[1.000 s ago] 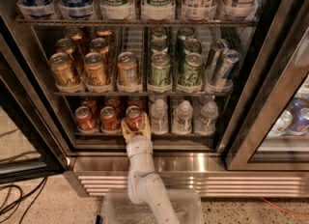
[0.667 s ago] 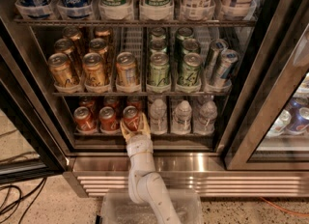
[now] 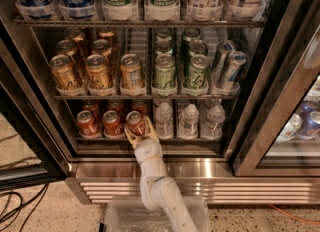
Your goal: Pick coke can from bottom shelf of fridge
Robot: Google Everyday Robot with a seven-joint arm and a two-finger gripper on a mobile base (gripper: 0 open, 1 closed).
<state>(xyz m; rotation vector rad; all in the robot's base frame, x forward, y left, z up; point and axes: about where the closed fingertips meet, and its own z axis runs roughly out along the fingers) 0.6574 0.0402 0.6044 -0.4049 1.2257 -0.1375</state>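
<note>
**Operator:** Where was my gripper at that point?

**Observer:** Your cream-coloured two-finger gripper (image 3: 138,128) was inside the large glass-doored drinks fridge (image 3: 225,176), at the front of the lowest dark wire shelf (image 3: 195,139). Your white jointed arm (image 3: 152,173) reached up to it over the ribbed steel base.

**Operator:** And the fingers?

**Observer:** You had the fingers (image 3: 148,125) at a can. One sat to each side of the small red aluminium coke can with the silver top (image 3: 135,120). I could not tell whether either pad touched the can's wall.

**Operator:** Where was that can?

**Observer:** It stood upright on the bottom shelf, at the front of its lane. It was the right-hand one of three front red cans, with the middle red can (image 3: 112,122) and the left red can (image 3: 88,122) beside it. The clear plastic water bottles (image 3: 189,121) stood just to its right. On the rack above you had gold-orange cans (image 3: 99,71) at the left and green cans (image 3: 165,71) at the right.
</note>
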